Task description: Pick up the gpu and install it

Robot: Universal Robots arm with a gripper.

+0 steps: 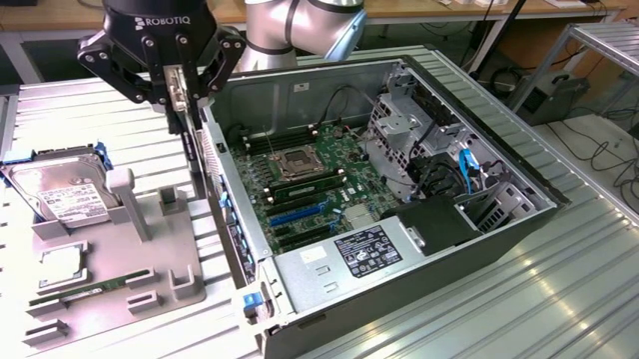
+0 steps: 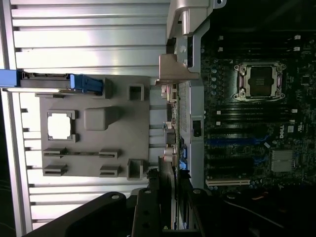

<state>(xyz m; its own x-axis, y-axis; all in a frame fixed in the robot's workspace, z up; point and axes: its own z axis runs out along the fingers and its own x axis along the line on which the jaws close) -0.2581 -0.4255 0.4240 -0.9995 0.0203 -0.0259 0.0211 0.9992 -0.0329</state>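
We've got the pincer (image 1: 178, 93) clamped on the gpu (image 1: 197, 153), card hanging edge-down just above the open computer case (image 1: 479, 134) wall, beside the grey parts tray (image 1: 110, 262) on the table (image 1: 559, 299).

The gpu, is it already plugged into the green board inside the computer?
No, the gripper holds the gpu upright in the air beside the computer case, over the gap between it and the gray tray.

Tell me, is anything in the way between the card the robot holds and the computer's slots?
Yes. The gripper holds the gpu upright just outside the open case, so the case's side wall stands between it and the blue slots on the motherboard.
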